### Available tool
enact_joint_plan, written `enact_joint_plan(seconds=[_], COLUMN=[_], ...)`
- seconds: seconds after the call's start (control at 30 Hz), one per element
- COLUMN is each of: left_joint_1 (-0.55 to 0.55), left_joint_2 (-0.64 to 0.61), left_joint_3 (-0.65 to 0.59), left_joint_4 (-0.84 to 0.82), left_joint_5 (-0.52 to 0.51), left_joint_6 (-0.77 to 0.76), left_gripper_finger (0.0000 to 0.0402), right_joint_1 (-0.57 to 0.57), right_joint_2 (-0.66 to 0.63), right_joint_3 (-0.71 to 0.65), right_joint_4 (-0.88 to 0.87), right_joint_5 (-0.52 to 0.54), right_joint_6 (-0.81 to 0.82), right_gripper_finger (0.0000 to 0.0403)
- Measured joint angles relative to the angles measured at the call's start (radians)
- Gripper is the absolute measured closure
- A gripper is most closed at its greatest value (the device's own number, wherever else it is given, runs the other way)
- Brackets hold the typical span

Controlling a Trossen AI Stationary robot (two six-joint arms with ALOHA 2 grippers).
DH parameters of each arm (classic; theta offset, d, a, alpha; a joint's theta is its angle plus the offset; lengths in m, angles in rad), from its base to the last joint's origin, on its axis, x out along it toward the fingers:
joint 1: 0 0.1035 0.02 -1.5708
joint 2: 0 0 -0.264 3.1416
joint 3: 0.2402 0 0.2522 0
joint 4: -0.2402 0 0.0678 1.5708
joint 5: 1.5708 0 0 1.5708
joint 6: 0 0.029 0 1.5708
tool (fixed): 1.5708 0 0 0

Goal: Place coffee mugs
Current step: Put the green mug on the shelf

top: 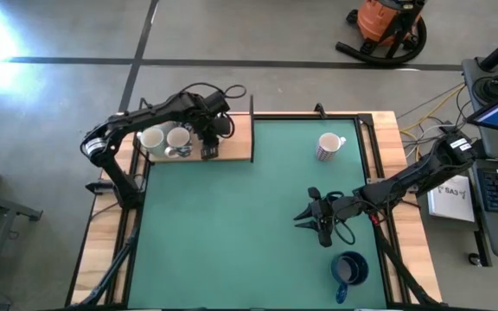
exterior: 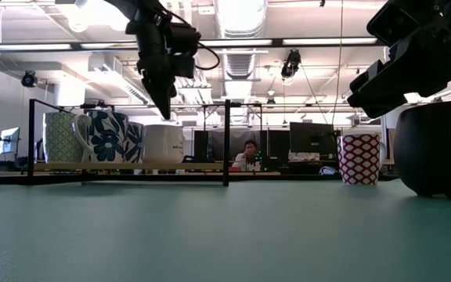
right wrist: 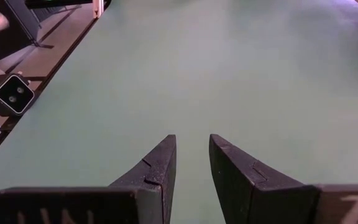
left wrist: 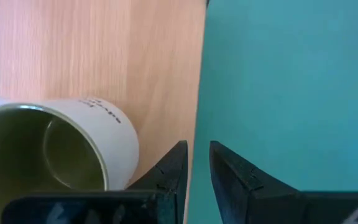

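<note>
Four mugs stand on a wooden tray (top: 232, 142) at the table's far left: a greenish patterned one (exterior: 57, 137), two blue floral ones (exterior: 104, 135) and a white one (exterior: 163, 143). The white mug (left wrist: 98, 134) has an olive inside. My left gripper (top: 207, 151) (exterior: 165, 110) (left wrist: 197, 158) hangs slightly open, pointing down, just above and beside it, near the tray's edge. A white mug with red pattern (top: 328, 147) (exterior: 360, 158) stands at far right. A dark blue mug (top: 348, 269) (exterior: 445, 149) stands near right. My right gripper (top: 303, 216) (right wrist: 192, 149) hovers partly open between them.
The tray has a thin black frame with upright posts (exterior: 227, 141) along its rim. The green mat (top: 232, 242) spreads wide between the tray and the right-hand mugs. A person sits in the room beyond the table (exterior: 249, 155).
</note>
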Motion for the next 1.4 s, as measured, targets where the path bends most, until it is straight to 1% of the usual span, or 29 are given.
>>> enact_joint_plan(seconds=[0.23,0.3,0.4,0.47,0.93,1.3,1.4], left_joint_1=[0.013,0.017,0.025,0.032,0.120,0.120,0.109], left_joint_2=[0.000,0.000,0.000,0.000,0.000,0.000,-0.019], left_joint_3=[-0.072,-0.095,-0.119,-0.121,-0.120,-0.119,-0.119], left_joint_4=[0.059,0.094,0.117,0.132,0.162,0.165,0.157], left_joint_5=[-0.002,-0.035,-0.114,-0.130,-0.133,-0.132,-0.117], left_joint_6=[0.000,0.000,0.000,0.000,-0.007,-0.015,-0.026], left_gripper_finger=[0.0353,0.0353,0.0353,0.0353,0.0353,0.0352,0.0353], right_joint_1=[0.000,0.000,0.000,0.000,0.000,0.000,0.000], right_joint_2=[0.000,0.000,0.000,0.000,0.000,0.000,0.000], right_joint_3=[0.000,0.000,0.000,0.000,0.000,0.000,0.000], right_joint_4=[0.000,0.000,0.000,0.000,0.000,0.000,0.000], right_joint_5=[0.000,0.000,0.000,0.000,0.001,0.001,0.001], right_joint_6=[0.000,0.000,0.000,0.000,0.000,0.000,0.000], right_gripper_finger=[0.0316,0.0316,0.0316,0.0316,0.0316,0.0316,0.0316])
